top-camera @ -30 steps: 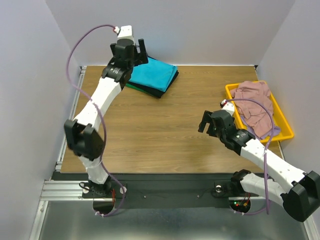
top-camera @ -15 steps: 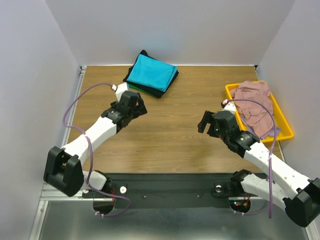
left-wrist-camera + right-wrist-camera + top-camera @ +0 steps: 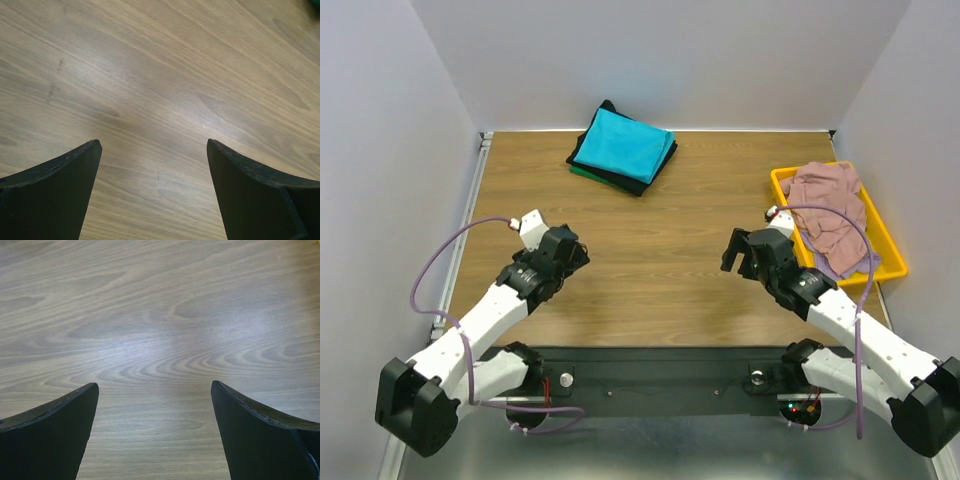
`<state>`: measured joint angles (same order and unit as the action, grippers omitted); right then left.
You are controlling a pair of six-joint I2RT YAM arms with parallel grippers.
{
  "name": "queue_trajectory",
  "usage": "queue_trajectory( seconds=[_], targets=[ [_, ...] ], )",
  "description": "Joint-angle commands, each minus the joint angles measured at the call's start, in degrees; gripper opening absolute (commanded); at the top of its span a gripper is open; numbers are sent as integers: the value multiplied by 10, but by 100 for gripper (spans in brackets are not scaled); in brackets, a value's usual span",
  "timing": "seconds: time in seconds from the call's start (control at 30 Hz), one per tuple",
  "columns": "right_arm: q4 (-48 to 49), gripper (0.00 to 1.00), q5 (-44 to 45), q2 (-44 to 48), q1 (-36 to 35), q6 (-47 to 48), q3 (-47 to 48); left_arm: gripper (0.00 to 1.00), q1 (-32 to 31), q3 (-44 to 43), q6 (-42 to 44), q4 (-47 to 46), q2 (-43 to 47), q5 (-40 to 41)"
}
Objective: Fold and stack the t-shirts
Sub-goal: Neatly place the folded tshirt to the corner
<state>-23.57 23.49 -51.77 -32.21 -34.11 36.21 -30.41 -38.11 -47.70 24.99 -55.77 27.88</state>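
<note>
Left end effector [image 3: 575, 258]: I have it low over the near-left part of the table [image 3: 660, 230], pointing toward the middle. In the wrist view its fingers stand wide apart with only wood grain between them, gripping nothing.
Right end effector [image 3: 740, 252]: it sits right of centre, just left of the yellow tray [image 3: 780, 187]. Its fingers are also spread, with bare wood between them and nothing held.
Stack: the teal t-shirt [image 3: 620, 142] lies folded on top, against the far edge of the table and left of centre. A black t-shirt [image 3: 607, 107] shows under it along the far and right sides. A sliver of green t-shirt [image 3: 582, 171] peeks out at the near-left corner.
Tray: it sits at the right edge of the table, with the dusty pink t-shirt [image 3: 830, 205] heaped in it unfolded. I see a pale lavender scrap [image 3: 867, 263] at its near end, too small for me to tell more.
Open room: I see a broad stretch of bare wood from the stack to the near edge, between the two end effectors.
Edges: white walls [image 3: 390, 150] close in on the left, far and right sides. The left forearm lies near the left rail, and the right forearm passes just beside the tray's near-left corner.
Cables: the right arm's purple cable [image 3: 820, 208] loops over the pink t-shirt.
</note>
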Motion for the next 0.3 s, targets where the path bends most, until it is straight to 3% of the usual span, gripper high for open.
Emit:
queue_trajectory(
  seconds=[0.0, 0.27],
  targets=[
    [34, 100, 28, 15, 3, -4, -17, 98, -4, 8, -12, -28, 50, 22],
    [70, 100, 29, 92, 4, 15, -66, 98, -6, 27, -5, -59, 123, 34]
  ],
)
